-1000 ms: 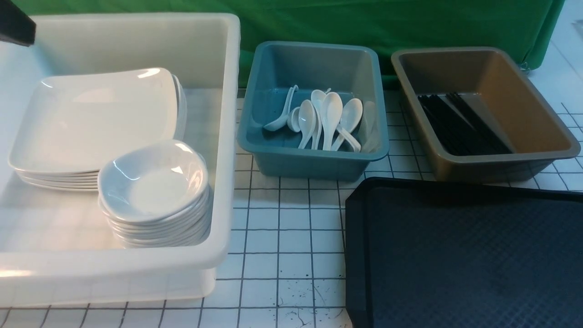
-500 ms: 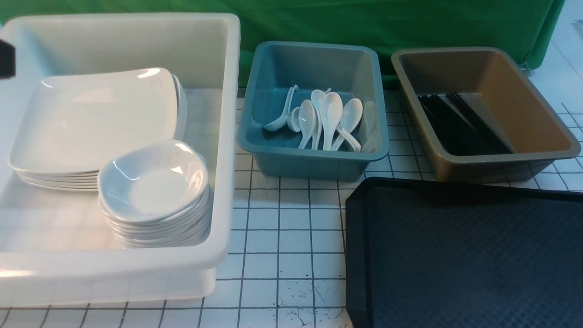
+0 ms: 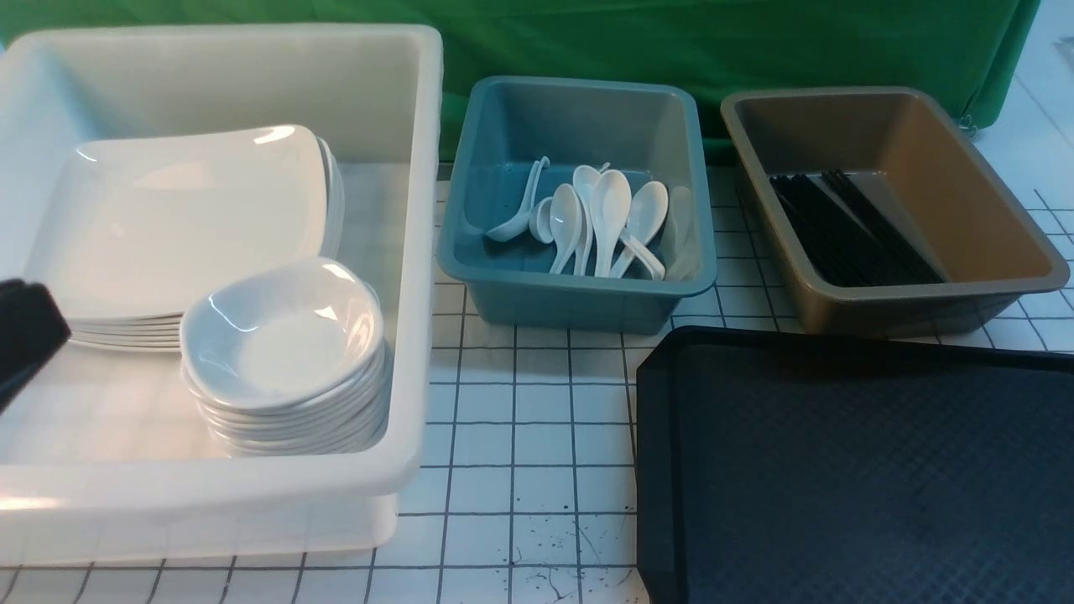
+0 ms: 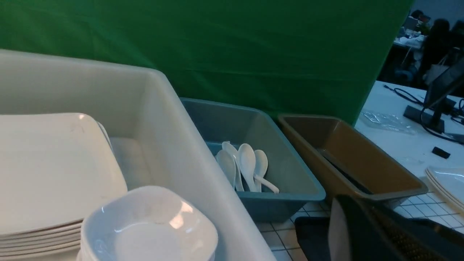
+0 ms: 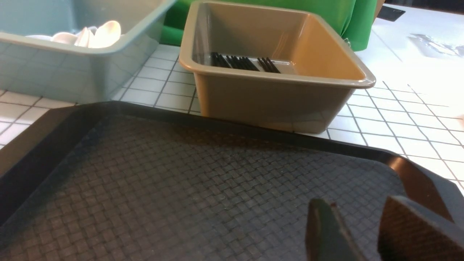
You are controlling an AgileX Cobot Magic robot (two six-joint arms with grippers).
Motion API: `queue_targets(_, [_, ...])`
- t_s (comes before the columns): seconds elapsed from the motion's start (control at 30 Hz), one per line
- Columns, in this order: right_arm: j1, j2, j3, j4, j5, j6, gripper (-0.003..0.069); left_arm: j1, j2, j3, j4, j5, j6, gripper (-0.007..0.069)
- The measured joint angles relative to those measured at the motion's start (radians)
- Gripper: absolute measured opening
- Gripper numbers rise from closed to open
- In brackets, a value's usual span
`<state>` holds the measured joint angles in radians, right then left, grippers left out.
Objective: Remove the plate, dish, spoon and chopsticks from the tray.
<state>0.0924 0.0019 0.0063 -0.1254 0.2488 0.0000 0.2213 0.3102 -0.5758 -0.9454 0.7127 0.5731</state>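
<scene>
The black tray lies at the front right, and its visible part holds nothing; it also shows in the right wrist view. White plates and small deep dishes are stacked in the white tub. Several spoons lie in the blue tub. Black chopsticks lie in the brown tub. My left gripper is at the left edge over the white tub, fingers together and empty. My right gripper is open and empty, low over the tray's right part.
A green cloth hangs behind the tubs. The table has a white gridded top. In the left wrist view more white plates lie on the table right of the brown tub.
My left gripper has moved from the far left corner of the white tub back toward me along the left edge. Nothing else has moved.
</scene>
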Motion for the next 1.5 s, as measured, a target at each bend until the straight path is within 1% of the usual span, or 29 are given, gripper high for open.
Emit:
queue_targets(0.1, [0.000,0.000,0.000,0.000,0.000,0.000,0.0238,0.000,-0.025,0.022,0.002,0.012,0.000,-0.0003])
queue_targets(0.17, [0.000,0.000,0.000,0.000,0.000,0.000,0.0239,0.000,-0.034,0.032,0.027,0.035,0.002,-0.0003])
queue_targets(0.3, [0.000,0.000,0.000,0.000,0.000,0.000,0.0239,0.000,-0.035,0.034,0.138,0.038,0.003,-0.0003])
queue_targets(0.33, [0.000,0.000,0.000,0.000,0.000,0.000,0.0239,0.000,-0.035,0.034,0.143,0.037,0.003,-0.0003])
queue_targets(0.4, [0.000,0.000,0.000,0.000,0.000,0.000,0.0239,0.000,-0.035,0.036,0.198,0.022,0.003,-0.0003])
queue_targets(0.53, [0.000,0.000,0.000,0.000,0.000,0.000,0.0240,0.000,-0.035,0.047,0.253,-0.011,0.004,-0.0003])
queue_targets(0.77, [0.000,0.000,0.000,0.000,0.000,0.000,0.0240,0.000,-0.036,0.064,0.279,-0.087,0.004,-0.0001])
queue_targets(0.8, [0.000,0.000,0.000,0.000,0.000,0.000,0.0240,0.000,-0.038,0.076,0.301,-0.098,-0.003,-0.0001])
queue_targets(0.9, [0.000,0.000,0.000,0.000,0.000,0.000,0.0240,-0.002,-0.049,0.118,0.388,-0.135,-0.093,-0.0001])
queue_targets(0.97, [0.000,0.000,0.000,0.000,0.000,0.000,0.0240,-0.022,-0.069,0.161,0.483,-0.185,-0.207,-0.0001])
queue_targets(1.03, [0.000,0.000,0.000,0.000,0.000,0.000,0.0240,-0.051,-0.095,0.214,0.559,-0.244,-0.296,-0.0001])
queue_targets(1.07, [0.000,0.000,0.000,0.000,0.000,0.000,0.0240,-0.055,-0.098,0.220,0.566,-0.250,-0.296,-0.0001])
queue_targets(1.1, [0.000,0.000,0.000,0.000,0.000,0.000,0.0240,-0.077,-0.119,0.262,0.612,-0.293,-0.349,-0.0001])
queue_targets(1.23, [0.000,0.000,0.000,0.000,0.000,0.000,0.0240,-0.127,-0.191,0.381,0.725,-0.387,-0.458,-0.0001])
queue_targets(1.27, [0.000,0.000,0.000,0.000,0.000,0.000,0.0240,-0.140,-0.217,0.419,0.766,-0.403,-0.504,-0.0001])
queue_targets(1.3, [0.000,0.000,0.000,0.000,0.000,0.000,0.0240,-0.140,-0.217,0.419,0.771,-0.404,-0.510,-0.0001])
queue_targets(1.33, [0.000,0.000,0.000,0.000,0.000,0.000,0.0240,-0.148,-0.246,0.460,0.802,-0.410,-0.548,-0.0001])
queue_targets(1.5, [0.000,0.000,0.000,0.000,0.000,0.000,0.0240,-0.156,-0.305,0.557,0.866,-0.423,-0.629,-0.0001])
